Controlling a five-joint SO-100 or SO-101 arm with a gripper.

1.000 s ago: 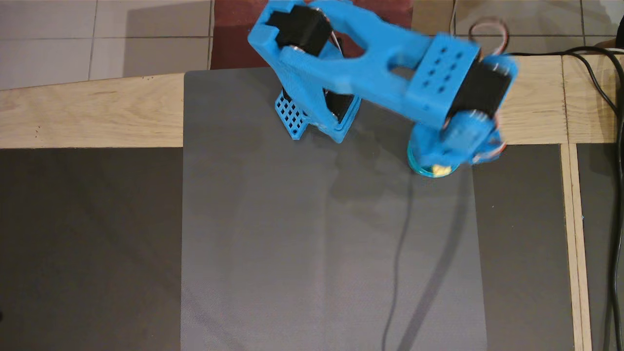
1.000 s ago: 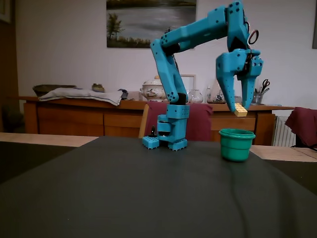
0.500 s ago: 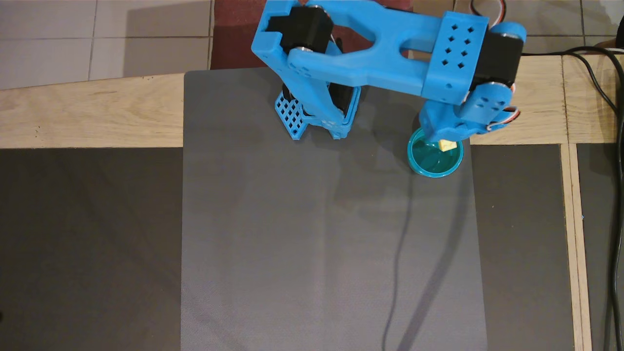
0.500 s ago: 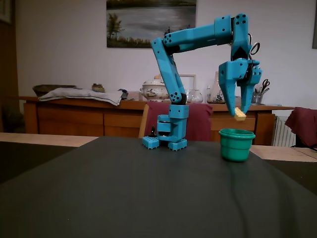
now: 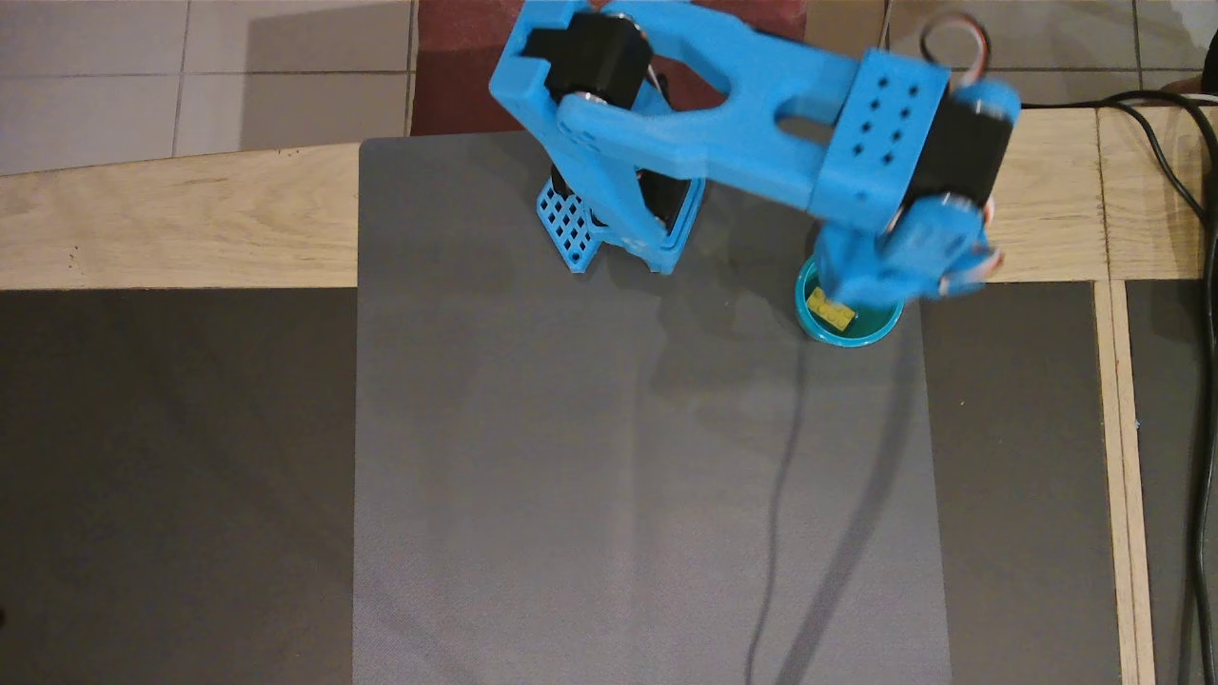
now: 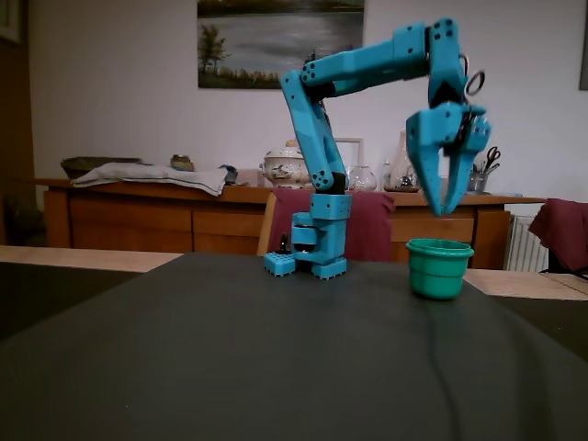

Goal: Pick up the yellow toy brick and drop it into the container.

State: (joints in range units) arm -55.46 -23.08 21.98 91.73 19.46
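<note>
1. You're at the drop step, and it looks done: the yellow toy brick (image 5: 829, 308) lies inside the container (image 5: 880, 331), on its floor, seen from the overhead view.
2. Your gripper (image 6: 445, 204) hangs directly above the cup's mouth in the fixed view, fingers closed and pointing down, holding nothing.
3. The container (image 6: 438, 268) stands upright near the right edge of the grey mat (image 5: 571, 476), clear of the arm's base (image 6: 317, 262).
4. Next move, by my reading: lift straight up and swing back toward the base, keeping the fingertips above the rim so you don't tip the cup.
5. The bench (image 5: 171, 228) is pale wood with dark panels either side of the mat; black cables (image 5: 1194, 190) trail along the right edge.
6. Behind, the fixed view shows a wooden sideboard (image 6: 156, 216), a landscape painting (image 6: 280, 41) and a dark red chair (image 6: 367, 225).
</note>
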